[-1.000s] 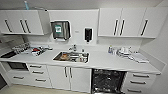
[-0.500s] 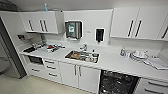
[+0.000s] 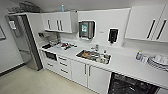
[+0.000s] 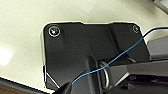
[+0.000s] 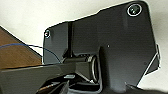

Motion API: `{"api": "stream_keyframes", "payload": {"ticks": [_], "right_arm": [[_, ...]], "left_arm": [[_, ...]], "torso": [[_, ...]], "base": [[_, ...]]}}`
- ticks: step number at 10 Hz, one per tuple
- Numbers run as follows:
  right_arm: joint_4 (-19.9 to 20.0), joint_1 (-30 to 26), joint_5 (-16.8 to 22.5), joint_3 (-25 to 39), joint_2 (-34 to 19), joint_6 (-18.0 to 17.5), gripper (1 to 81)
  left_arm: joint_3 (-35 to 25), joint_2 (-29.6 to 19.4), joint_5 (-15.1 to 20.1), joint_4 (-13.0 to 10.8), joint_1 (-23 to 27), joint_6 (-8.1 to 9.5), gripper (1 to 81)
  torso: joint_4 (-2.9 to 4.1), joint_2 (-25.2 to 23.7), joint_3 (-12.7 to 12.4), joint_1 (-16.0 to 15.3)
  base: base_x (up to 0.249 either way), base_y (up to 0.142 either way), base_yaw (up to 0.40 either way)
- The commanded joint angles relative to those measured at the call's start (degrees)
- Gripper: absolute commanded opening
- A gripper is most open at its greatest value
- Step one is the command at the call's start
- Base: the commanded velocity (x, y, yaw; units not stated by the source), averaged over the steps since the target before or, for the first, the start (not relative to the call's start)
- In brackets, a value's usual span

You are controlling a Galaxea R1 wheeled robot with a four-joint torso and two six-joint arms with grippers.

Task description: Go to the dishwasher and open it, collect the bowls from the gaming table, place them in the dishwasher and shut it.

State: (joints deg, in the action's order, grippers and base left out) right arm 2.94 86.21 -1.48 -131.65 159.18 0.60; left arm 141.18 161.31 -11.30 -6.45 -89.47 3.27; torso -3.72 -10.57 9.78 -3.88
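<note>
White counter (image 3: 125, 65) carries a steel sink (image 3: 93, 56) full of dishes and stacked plates (image 3: 158, 62). Beneath it the dark-racked built-in dishwasher (image 3: 130, 85) stands open beside white cabinet doors (image 3: 88, 76). Whether either arm's jaws are released or clenched, I cannot tell.

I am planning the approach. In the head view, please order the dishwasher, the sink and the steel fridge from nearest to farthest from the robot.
1. dishwasher: lower right, under the counter.
2. sink: set in the middle of the counter.
3. steel fridge: far left, beyond the counter's end.
</note>
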Motion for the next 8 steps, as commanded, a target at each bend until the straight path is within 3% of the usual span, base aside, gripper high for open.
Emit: {"api": "stream_keyframes", "payload": {"ticks": [1, 8], "right_arm": [[-0.13, -2.57, 3.32, 2.99, -2.27, 0.19, 81.1], [-1.27, -2.05, 2.97, 2.72, -2.53, 0.02, 81.1]], "left_arm": [[-1.59, -0.72, 2.51, -0.85, 1.53, -0.02, 81.1], [-5.03, -2.48, 2.42, -0.93, 1.44, -0.02, 81.1]], "torso": [[0.0, 0.0, 0.0, 0.0], [0.0, 0.0, 0.0, 0.0]], "base": [[0.0, 0.0, 0.369], [0.0, 0.0, 0.369]]}}
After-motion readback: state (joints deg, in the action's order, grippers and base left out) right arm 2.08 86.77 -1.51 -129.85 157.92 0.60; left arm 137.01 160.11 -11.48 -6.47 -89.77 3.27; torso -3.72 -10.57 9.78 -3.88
